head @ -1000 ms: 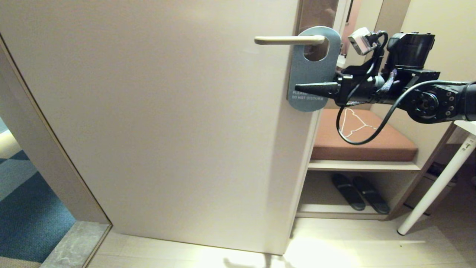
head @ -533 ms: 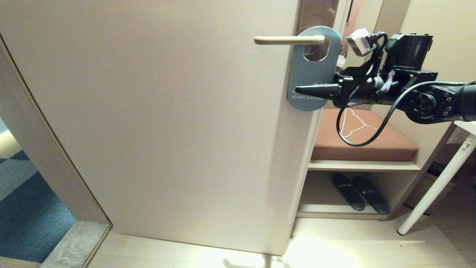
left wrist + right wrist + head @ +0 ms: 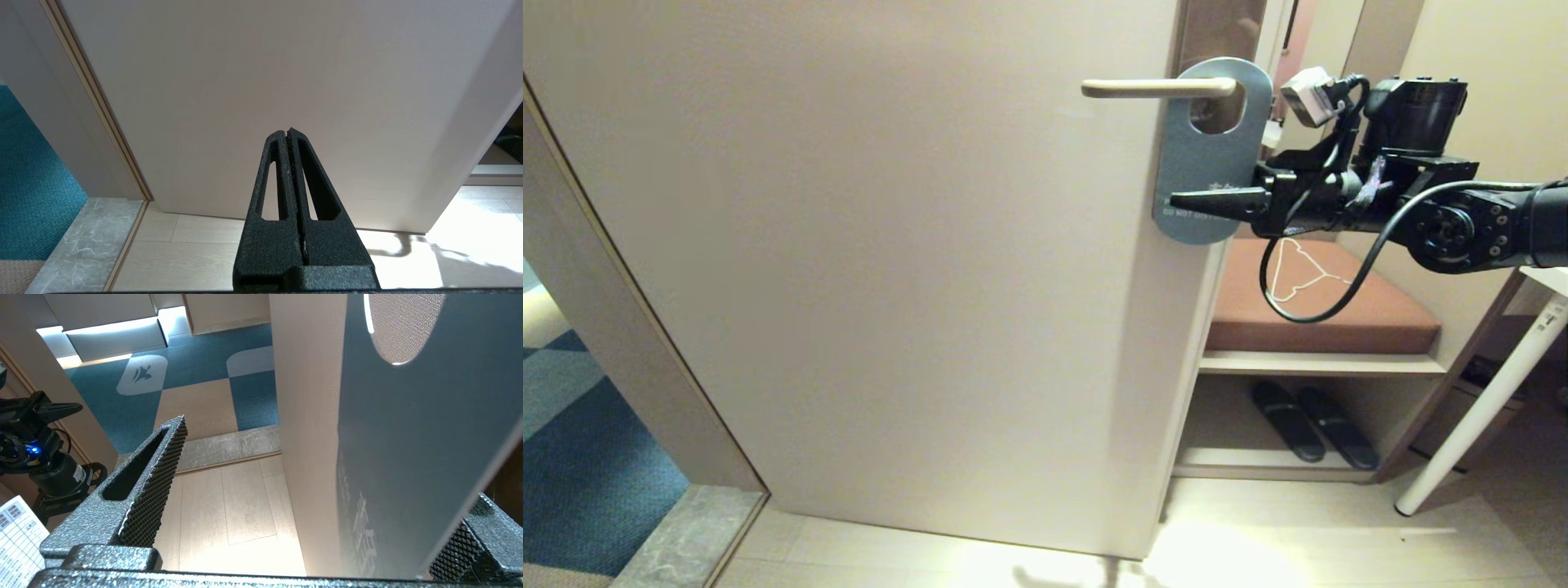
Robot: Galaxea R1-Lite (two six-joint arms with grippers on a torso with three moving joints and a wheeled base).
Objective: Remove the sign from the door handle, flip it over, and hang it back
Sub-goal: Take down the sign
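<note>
— What are you after?

— The flat blue-grey door-hanger sign (image 3: 1205, 167), hung by its oval hole on the slim champagne-metal door handle (image 3: 1156, 87), lettered side towards me. I judge it light, thin, fairly stiff and slick, so I'd pinch its lower half, flat faces between my pads.

— Got it yet?

— No. My right gripper (image 3: 310, 490) stands fully spread, straddling the sign's lower part, holding nothing. Since a second ago it has barely moved. My left gripper (image 3: 289, 132) hangs parked, pressed closed.

The blue-grey sign (image 3: 1213, 151) on the door handle (image 3: 1156, 87) seems to read "DO NOT DISTURB".
</note>
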